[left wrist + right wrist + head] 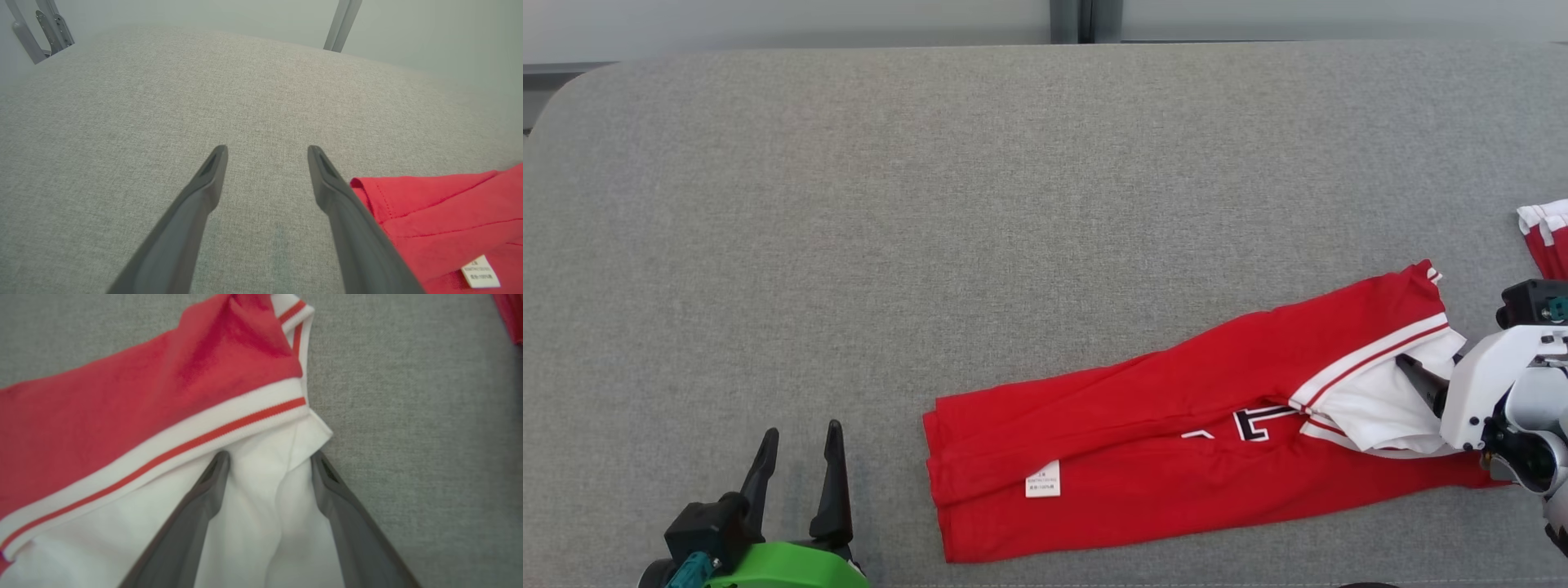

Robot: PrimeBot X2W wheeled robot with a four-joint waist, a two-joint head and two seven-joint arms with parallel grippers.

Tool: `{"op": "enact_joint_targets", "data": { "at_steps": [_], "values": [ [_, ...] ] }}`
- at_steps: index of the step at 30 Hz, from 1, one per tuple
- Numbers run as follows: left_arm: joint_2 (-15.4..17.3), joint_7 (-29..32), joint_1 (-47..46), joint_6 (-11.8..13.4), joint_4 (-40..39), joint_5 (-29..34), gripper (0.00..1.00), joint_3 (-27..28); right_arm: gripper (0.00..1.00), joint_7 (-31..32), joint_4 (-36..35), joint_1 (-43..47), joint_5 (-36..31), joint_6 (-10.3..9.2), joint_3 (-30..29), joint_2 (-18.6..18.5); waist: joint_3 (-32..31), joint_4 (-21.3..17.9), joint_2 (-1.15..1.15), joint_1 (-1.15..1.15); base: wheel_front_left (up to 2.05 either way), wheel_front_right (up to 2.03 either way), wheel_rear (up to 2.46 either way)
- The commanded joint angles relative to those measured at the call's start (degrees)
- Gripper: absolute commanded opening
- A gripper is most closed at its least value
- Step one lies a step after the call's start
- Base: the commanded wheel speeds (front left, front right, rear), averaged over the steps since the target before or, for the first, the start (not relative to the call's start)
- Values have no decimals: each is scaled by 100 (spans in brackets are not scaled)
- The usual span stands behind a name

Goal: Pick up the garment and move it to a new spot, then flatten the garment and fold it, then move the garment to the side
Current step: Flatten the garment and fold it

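Soft, even light falls from above across the grey desk, bright and without glare. In the head view the weave is crisp, and the red garment casts only a thin, faint shadow at its edges. The left claw throws hardly any shadow on the cloth. In the left wrist view the wide lens bows the desk's far edge into a curve. There the far cloth fades into a pale haze, and the dark fingers blur toward the bottom edge. The right wrist view is soft throughout. The garment's red and white are smeared, the white part is nearly washed out, and the right claw lacks sharp outlines.
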Motion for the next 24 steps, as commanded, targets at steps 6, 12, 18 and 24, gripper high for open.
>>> {"op": "enact_joint_targets", "data": {
  "at_steps": [6,12,18,24],
  "values": [
    [-281,-13,-22,-299,288,240,100,276,100,243,199,-37,260,-16,122,-281,23,108,0,0,0,0,0],
    [-536,-14,-113,-497,529,422,100,438,100,274,421,-15,270,-14,211,-342,-53,189,0,0,0,0,0],
    [-710,-14,-113,-631,726,588,100,558,93,619,371,241,800,3,408,11,-160,229,0,0,0,0,0],
    [-777,-14,-67,-750,955,687,100,621,0,736,-161,351,1831,1,211,-91,-315,179,0,0,0,0,0]
  ]
}}
